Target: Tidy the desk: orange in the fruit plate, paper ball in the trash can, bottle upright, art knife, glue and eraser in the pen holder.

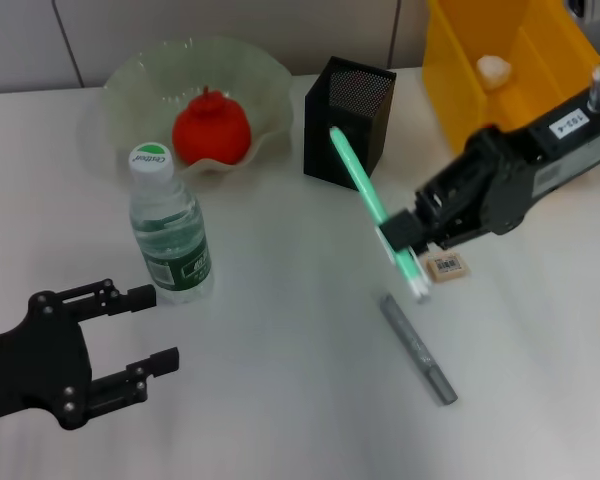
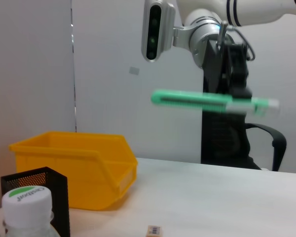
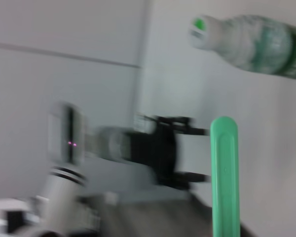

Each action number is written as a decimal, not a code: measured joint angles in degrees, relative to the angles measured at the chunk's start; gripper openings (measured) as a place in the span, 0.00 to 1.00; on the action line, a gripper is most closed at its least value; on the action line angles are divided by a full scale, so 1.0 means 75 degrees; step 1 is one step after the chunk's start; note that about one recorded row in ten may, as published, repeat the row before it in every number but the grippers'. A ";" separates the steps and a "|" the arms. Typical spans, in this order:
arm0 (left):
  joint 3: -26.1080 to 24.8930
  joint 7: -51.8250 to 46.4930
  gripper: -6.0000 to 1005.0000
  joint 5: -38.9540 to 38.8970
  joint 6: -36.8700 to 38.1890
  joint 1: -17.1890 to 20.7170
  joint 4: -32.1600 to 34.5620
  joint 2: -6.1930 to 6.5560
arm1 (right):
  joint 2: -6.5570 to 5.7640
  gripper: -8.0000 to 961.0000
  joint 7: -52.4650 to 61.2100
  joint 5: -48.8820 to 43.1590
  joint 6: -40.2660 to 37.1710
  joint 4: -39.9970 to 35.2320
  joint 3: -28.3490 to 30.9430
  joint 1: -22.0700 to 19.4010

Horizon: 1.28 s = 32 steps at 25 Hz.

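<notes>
The orange lies in the pale-green fruit plate at the back left. The bottle stands upright in front of it. A paper ball rests inside the yellow trash can. My right gripper is shut on a long green art knife, held tilted above the table with its far end near the black mesh pen holder. The eraser and a grey glue stick lie on the table below it. My left gripper stands open and holds nothing at the lower left.
The left wrist view shows the green knife held in the air, with the yellow bin, the mesh cup, the bottle cap and the eraser below. A wall runs behind the table.
</notes>
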 joint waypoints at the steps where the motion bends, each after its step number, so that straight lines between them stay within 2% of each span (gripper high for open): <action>1: -0.0011 0.0127 0.55 -0.0009 -0.0041 -0.0018 -0.0126 0.0001 | 0.0010 0.20 0.0118 0.0281 0.0059 0.0135 0.0052 -0.0137; 3: -0.0025 0.0530 0.55 -0.0126 -0.0140 -0.0055 -0.0440 0.0000 | 0.0067 0.20 0.0272 0.0615 0.0180 0.0175 0.0063 -0.0360; 4: -0.0029 0.0705 0.55 -0.0226 -0.0161 -0.0062 -0.0573 0.0000 | 0.0190 0.20 0.0480 0.1093 0.0347 0.0181 0.0073 -0.0659; 5: -0.0032 0.0918 0.55 -0.0377 -0.0178 -0.0060 -0.0707 0.0000 | 0.0190 0.20 0.0480 0.1093 0.0347 0.0181 0.0073 -0.0659; 8: -0.0037 0.1658 0.55 -0.0848 -0.0187 -0.0002 -0.1125 -0.0007 | 0.0404 0.21 0.0751 0.1494 0.0519 0.0174 0.0087 -0.1030; 9: -0.0038 0.1877 0.55 -0.0979 -0.0185 0.0009 -0.1270 -0.0009 | 0.0557 0.21 0.0873 0.1573 0.0589 0.0127 0.0197 -0.1220; 10: -0.0038 0.1877 0.55 -0.0979 -0.0185 0.0009 -0.1270 -0.0009 | 0.0557 0.21 0.0873 0.1573 0.0589 0.0127 0.0197 -0.1220; 14: -0.0035 0.2435 0.55 -0.1276 -0.0104 0.0098 -0.1593 -0.0013 | 0.0793 0.21 0.0906 0.1626 0.0746 0.0071 0.0308 -0.1420; 16: -0.0032 0.2463 0.55 -0.1295 -0.0066 0.0122 -0.1592 -0.0010 | 0.0819 0.21 0.0871 0.1626 0.0772 0.0074 0.0295 -0.1430; 19: -0.0033 0.2385 0.55 -0.1301 0.0055 0.0131 -0.1547 0.0006 | 0.1026 0.21 0.0598 0.1602 0.0823 -0.0202 0.0283 -0.1520; 23: -0.0036 0.2095 0.54 -0.1302 0.0127 0.0113 -0.1458 0.0016 | 0.1063 0.21 -0.0033 0.1517 0.0816 -0.0464 0.0264 -0.1533; 24: 0.0007 0.0994 0.54 -0.1249 0.0241 0.0069 -0.0898 0.0039 | 0.1033 0.21 -0.0247 0.1476 0.0812 -0.0515 0.0232 -0.1520; 27: 0.0033 0.0556 0.54 -0.1220 0.0301 0.0067 -0.0578 0.0041 | 0.0866 0.22 -0.0761 0.1117 0.0923 -0.0983 -0.0149 -0.1485; 28: 0.0073 -0.0032 0.54 -0.1198 0.0401 0.0068 -0.0136 0.0042 | 0.0822 0.22 -0.0871 0.0937 0.0999 -0.1312 -0.0364 -0.1481; 32: 0.0158 -0.1162 0.54 -0.1096 0.0557 0.0073 0.0707 0.0053 | 0.0677 0.22 -0.1211 0.0155 0.1146 -0.2583 -0.1107 -0.1292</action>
